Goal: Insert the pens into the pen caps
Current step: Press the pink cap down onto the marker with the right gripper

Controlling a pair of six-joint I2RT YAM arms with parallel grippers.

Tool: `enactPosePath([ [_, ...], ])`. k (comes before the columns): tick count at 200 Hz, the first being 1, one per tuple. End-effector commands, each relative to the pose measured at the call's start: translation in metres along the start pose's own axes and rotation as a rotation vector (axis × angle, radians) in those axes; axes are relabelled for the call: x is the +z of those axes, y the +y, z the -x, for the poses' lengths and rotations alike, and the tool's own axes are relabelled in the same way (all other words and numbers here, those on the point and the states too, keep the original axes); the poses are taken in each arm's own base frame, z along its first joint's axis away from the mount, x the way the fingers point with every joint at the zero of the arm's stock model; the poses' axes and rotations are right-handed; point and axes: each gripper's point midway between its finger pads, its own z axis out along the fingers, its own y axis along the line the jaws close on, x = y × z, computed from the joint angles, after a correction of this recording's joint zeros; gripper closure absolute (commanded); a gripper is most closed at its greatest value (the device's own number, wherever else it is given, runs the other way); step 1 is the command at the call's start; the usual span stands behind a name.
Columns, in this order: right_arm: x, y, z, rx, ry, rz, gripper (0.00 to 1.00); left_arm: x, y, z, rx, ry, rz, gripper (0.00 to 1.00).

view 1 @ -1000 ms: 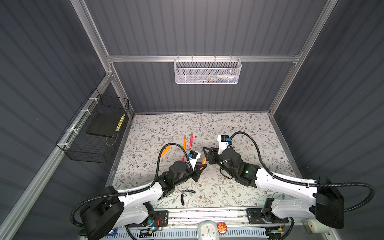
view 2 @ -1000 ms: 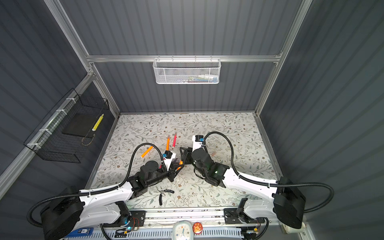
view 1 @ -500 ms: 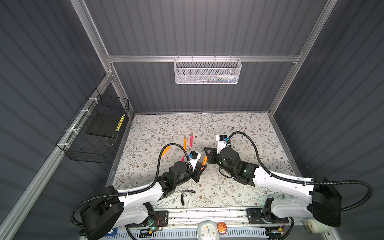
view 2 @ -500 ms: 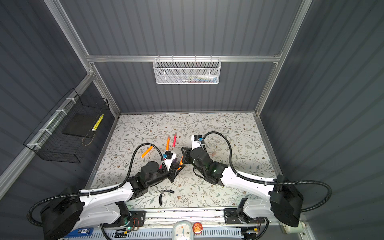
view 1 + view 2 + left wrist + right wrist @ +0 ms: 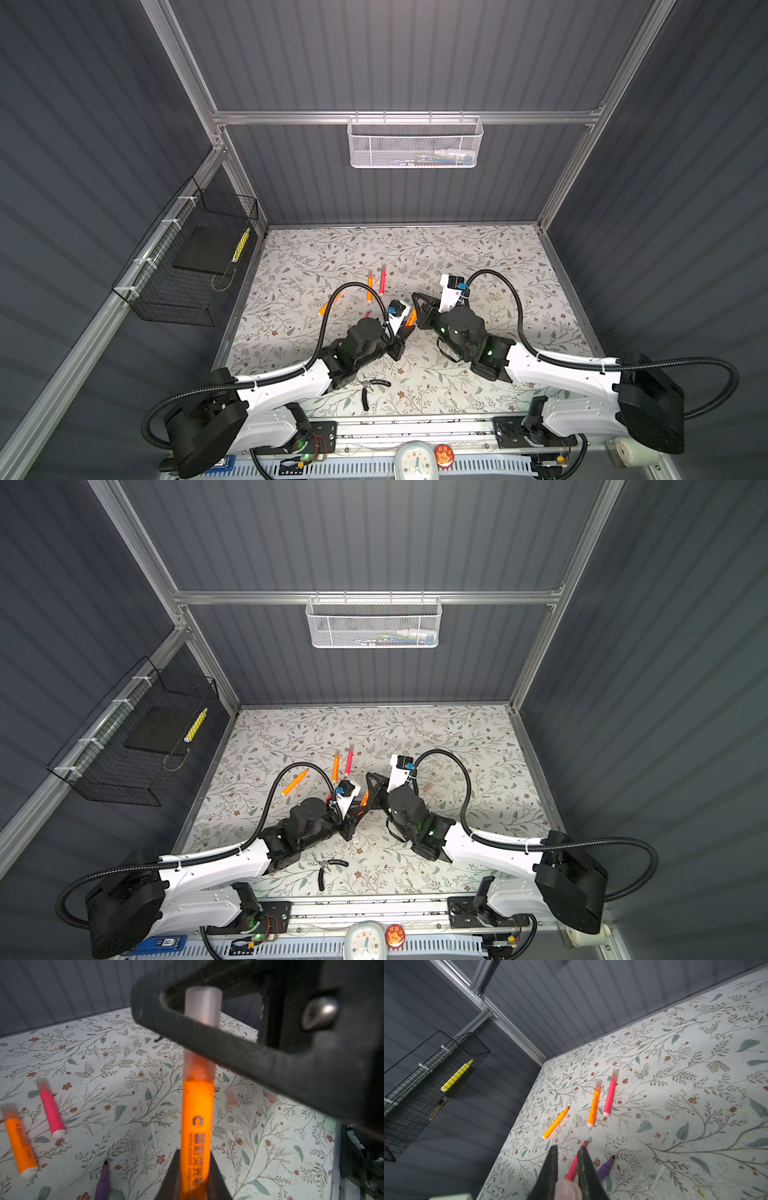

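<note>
Well behind the pliers (image 5: pixel 325 867) two capped pens (image 5: pixel 336 764) lie side by side; an uncapped pen (image 5: pixel 295 782) lies behind-left of the pliers, a loose pen cap (image 5: pixel 427 788) behind-right.

Dim, soft shadows, blurred close foreground

The raised orange pen (image 5: pixel 197 1126) bore a dark letter C on its barrel. Below it ran a row of Chinese characters too blurred to read, and beside them a smaller line that seemed to begin HIGHLIGHTER; the rest was illegible. The lying orange pen (image 5: pixel 593 1105), at about 10 o'clock from it in both top views, carried the same C and print too small to read. At the 6 o'clock edge of the table (image 5: pixel 478 257), the clock (image 5: pixel 415 459) had numerals too small to make out. The round red badge (image 5: pixel 444 454) at its 3 o'clock showed something too small to make out.
</note>
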Motion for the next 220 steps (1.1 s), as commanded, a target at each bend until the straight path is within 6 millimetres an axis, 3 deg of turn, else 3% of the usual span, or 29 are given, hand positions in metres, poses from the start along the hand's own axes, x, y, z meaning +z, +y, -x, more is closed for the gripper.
enactPosePath([
  [1, -0.022, 0.007, -0.096, -0.071, 0.326, 0.085, 1.00, -0.037, 0.034, 0.159, -0.052, -0.490, 0.158, 1.00],
  [45, -0.027, 0.012, -0.111, -0.061, 0.345, 0.140, 1.00, -0.054, 0.077, 0.178, -0.166, -0.548, 0.191, 1.00],
  [104, -0.035, 0.040, -0.116, -0.089, 0.333, 0.274, 1.00, -0.055, 0.093, 0.176, -0.197, -0.544, 0.216, 1.00],
  [138, -0.033, 0.030, -0.097, -0.100, 0.282, 0.172, 1.00, -0.057, 0.093, 0.164, -0.164, -0.539, 0.226, 1.00],
  [184, -0.032, 0.013, -0.052, -0.106, 0.169, 0.043, 1.00, -0.043, 0.078, 0.121, -0.126, -0.446, 0.238, 1.00],
  [220, -0.031, 0.013, -0.049, -0.110, 0.171, 0.029, 1.00, -0.042, 0.065, 0.115, -0.042, -0.420, 0.318, 1.00],
])
